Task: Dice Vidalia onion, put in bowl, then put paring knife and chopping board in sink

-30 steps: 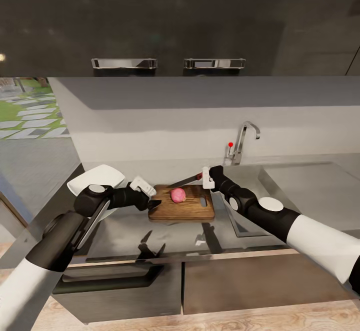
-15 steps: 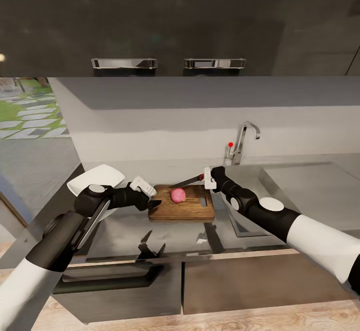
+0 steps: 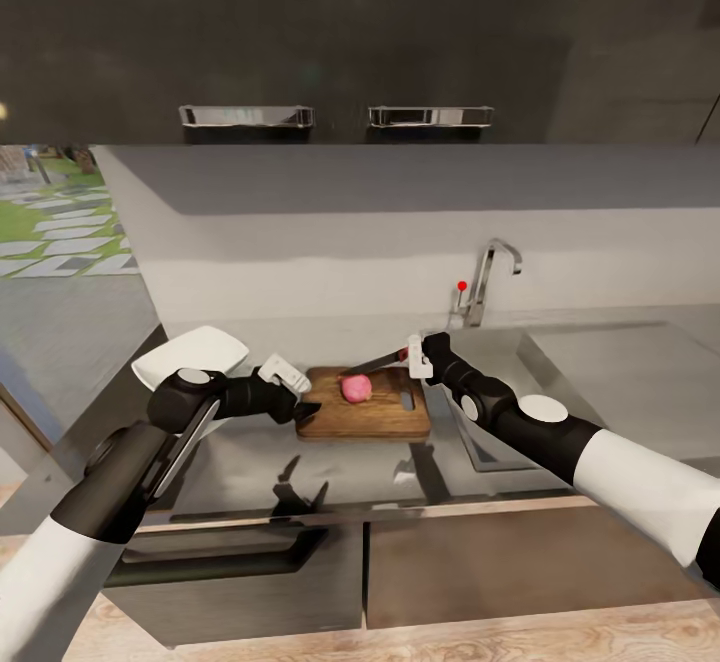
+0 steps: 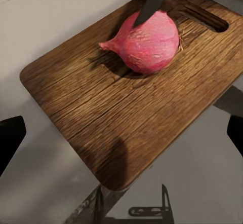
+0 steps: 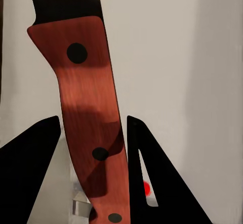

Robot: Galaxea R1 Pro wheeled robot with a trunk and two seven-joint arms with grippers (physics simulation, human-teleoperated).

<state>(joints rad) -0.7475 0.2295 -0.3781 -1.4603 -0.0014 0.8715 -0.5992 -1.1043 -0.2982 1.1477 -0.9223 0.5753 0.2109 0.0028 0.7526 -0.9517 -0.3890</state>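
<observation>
My head camera looks down on the grey countertop (image 3: 250, 452). Farthest left sits the white bowl (image 3: 190, 356), behind my left forearm and well apart from the knife.

My left gripper (image 3: 298, 400) hovers at the left end of the chopping board (image 3: 365, 415), just beside its edge, fingers spread and holding nothing. From the left wrist camera I see the two dark fingertips (image 4: 10, 143) at either side with open space between them, and the chopping board (image 4: 101, 112) lying flat just ahead of them. I can't tell if a fingertip touches the board edge.

The Vidalia onion (image 3: 355, 389) rests on the board's far half, just ahead of the left gripper and between both grippers. In the left wrist camera the onion (image 4: 149, 44) is pinkish and whole, its pointed end facing away from the slot handle hole.

The paring knife (image 3: 376, 362) slants down from my right gripper (image 3: 411, 355) toward the onion. The dark blade (image 4: 152, 3) lies on the onion's top. My right gripper is clamped on the orange-red handle (image 5: 91, 133), a finger on each side of it.

Beyond the right gripper is the sink (image 3: 520, 372), with its chrome tap (image 3: 488, 277) and red knob (image 3: 461, 287).
</observation>
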